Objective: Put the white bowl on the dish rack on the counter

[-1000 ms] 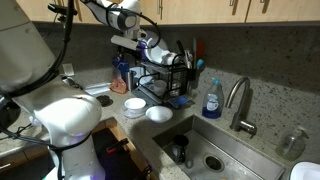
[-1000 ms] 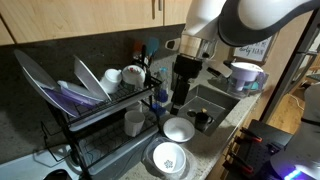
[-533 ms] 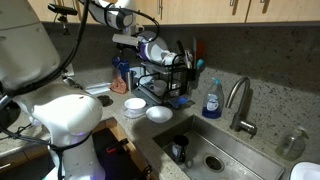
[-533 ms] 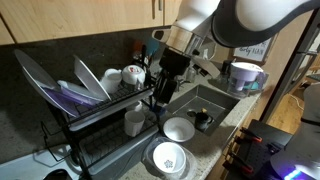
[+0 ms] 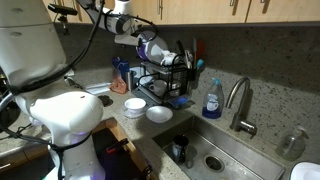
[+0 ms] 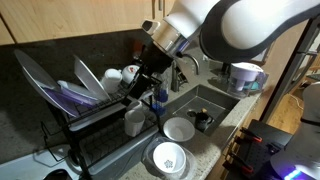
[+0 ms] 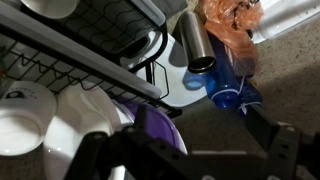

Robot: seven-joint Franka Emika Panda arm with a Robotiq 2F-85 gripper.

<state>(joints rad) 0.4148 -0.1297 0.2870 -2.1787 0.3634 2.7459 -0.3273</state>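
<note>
Since the gripper (image 7: 185, 140) hangs wide open and empty over the dish rack (image 6: 95, 112), I read this step as the reach for the grasp. Target is the white bowl (image 6: 130, 75): it sits on the rack's upper tier, at the end nearest the arm, just beside a white cup (image 6: 112, 75) and the leaning plates (image 6: 88, 82). Can't tell from the wrist view which white rim is under the jaws, so confirm before closing.

Suggest: one finger inside the bowl and one outside, pinching the rim on the side away from the cup. Come down slowly so the fingers miss the rack wires. Lift straight up clear of the rack before swinging out. Drop target is bare counter (image 6: 218, 128) in front of the rack. Ignore the two shallow dishes (image 6: 178, 129) there and don't stack on them.
</note>
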